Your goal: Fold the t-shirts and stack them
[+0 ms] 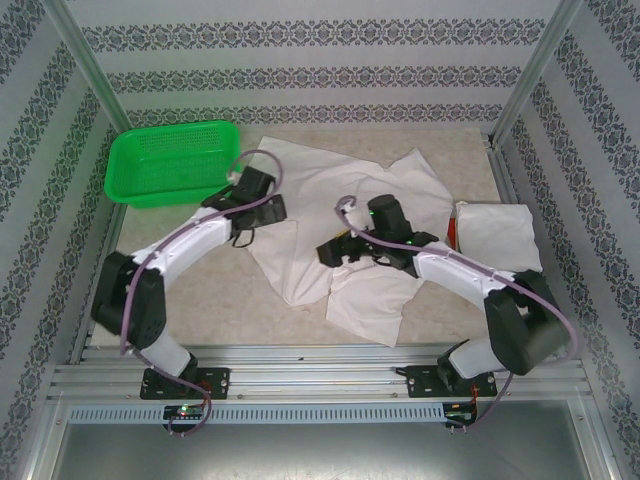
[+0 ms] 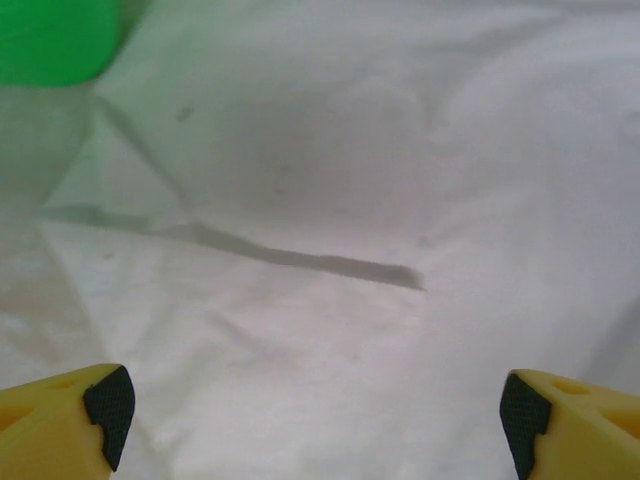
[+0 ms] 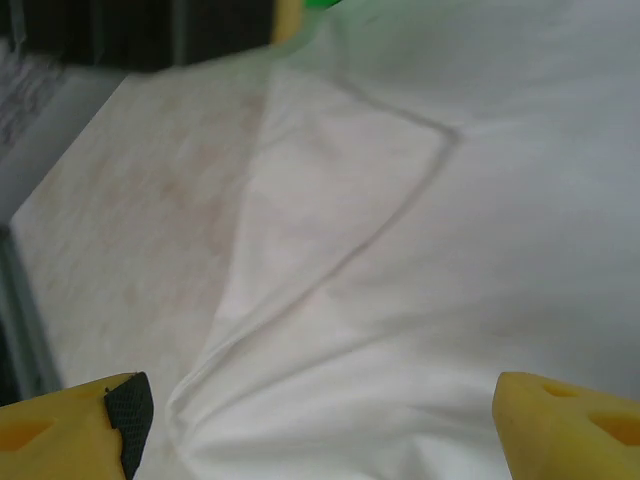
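Left claw [image 2: 315, 425], right claw [image 3: 320, 425] both spread, empty; crumpled white cloth t-shirt [image 1: 300, 260] lies skewed; next pinch may grab doubled layers.

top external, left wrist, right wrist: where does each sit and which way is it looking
top external: fixed above and behind the bases, looking down on the table; left arm and right arm show.
left wrist: on the left wrist, facing the white t-shirt, green basket top left; open left gripper at bottom.
right wrist: on the right wrist, facing the t-shirt's edge and table; open right gripper at bottom.
shared: both wrist views see that t-shirt.
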Robot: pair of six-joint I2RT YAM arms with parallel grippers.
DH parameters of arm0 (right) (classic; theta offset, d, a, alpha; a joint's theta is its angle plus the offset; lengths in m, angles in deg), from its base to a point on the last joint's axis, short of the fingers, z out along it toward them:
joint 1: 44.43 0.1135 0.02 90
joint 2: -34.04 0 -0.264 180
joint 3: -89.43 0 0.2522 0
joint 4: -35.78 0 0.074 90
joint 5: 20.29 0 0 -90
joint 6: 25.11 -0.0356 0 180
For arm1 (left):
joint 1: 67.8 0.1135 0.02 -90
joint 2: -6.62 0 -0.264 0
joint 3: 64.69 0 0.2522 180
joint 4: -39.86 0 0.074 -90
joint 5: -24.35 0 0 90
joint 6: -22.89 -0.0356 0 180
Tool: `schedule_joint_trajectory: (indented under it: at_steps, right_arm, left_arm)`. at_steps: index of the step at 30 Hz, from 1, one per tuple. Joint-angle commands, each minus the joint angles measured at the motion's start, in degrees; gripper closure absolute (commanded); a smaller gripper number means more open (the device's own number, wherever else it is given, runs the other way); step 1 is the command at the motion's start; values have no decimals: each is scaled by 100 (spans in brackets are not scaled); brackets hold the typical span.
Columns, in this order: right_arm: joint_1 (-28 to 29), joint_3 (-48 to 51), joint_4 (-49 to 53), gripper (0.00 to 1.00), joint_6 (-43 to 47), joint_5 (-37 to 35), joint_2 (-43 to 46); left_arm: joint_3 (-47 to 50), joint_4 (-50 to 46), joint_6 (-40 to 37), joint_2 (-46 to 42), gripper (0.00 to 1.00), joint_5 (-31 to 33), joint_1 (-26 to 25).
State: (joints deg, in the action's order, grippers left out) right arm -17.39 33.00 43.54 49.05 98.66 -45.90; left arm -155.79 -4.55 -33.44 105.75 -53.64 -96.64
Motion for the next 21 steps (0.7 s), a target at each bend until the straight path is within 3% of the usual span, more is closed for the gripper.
schedule_joint_trajectory:
  at_steps: [1,10,21]
  right_arm:
    - [-278,462,-700,13,-851,-661,329]
    - [-332,808,-622,12,-876,-759,532]
    - [-280,882,-786,12,-885,-750,445]
  left_arm:
    - [-720,-1318,-321,764,11,596,-392]
    - [-2184,-2138,-114,2308,36,1103,-682]
    - [-2382,-1829,-18,2790,44,745,-538]
